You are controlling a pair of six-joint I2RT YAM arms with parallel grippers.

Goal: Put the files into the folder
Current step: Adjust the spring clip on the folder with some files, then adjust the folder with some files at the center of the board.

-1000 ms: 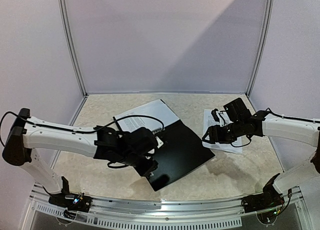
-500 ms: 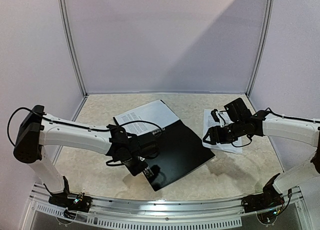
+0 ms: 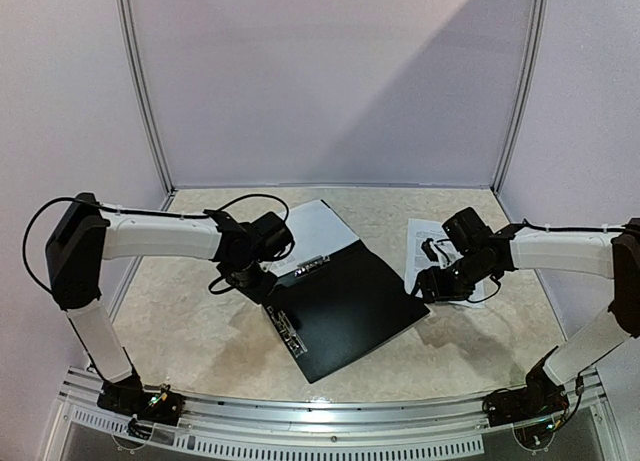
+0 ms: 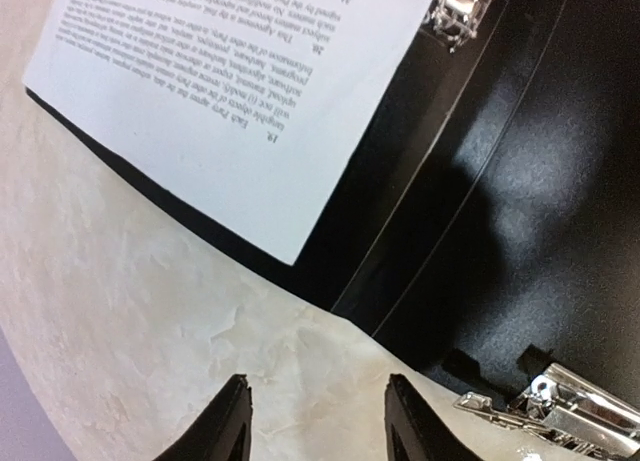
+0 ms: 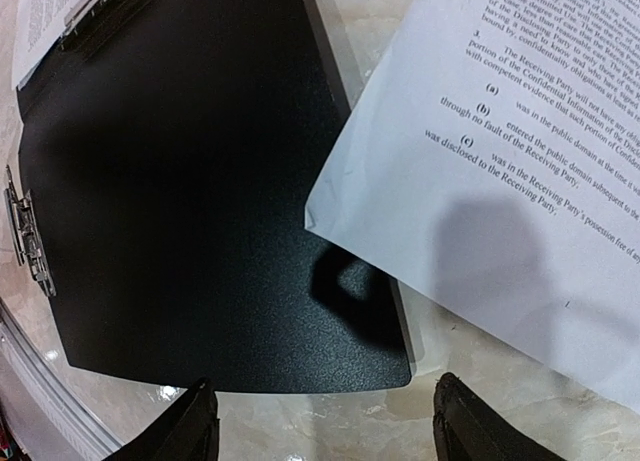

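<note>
The right claw (image 5: 330, 421) is spread wide and empty. It is poised low over the place where the loose sheet (image 5: 510, 181) meets the folder (image 5: 190, 211). One corner of that sheet lies over the folder's right edge, and the rest is spread on the desk (image 3: 480, 351).

The step in hand is judged to be the pick-up of this sheet. It would be done best at the overlapping corner, where the paper is raised slightly by the folder's edge and one finger can be slid beneath it. A pinch attempted on the flat middle would probably only crease the paper or push it along. Once gripped, the sheet should be dragged low across the black panel rather than lifted high, so that it does not fold or flutter.

The left claw (image 4: 318, 421) is opened partway, with nothing held. It is hung over bare desk just beside the folder's left edge. From there the folder could be steadied if it is dragged by the sliding paper.

A filed sheet (image 4: 230, 91) is already laid on the folder's far half. A metal clip (image 4: 560, 416) stands close to the left claw, and a second clip (image 4: 460, 6) is set at the middle of the filed sheet's near edge. Both clips may snag an incoming edge and should be approached from the open side.
</note>
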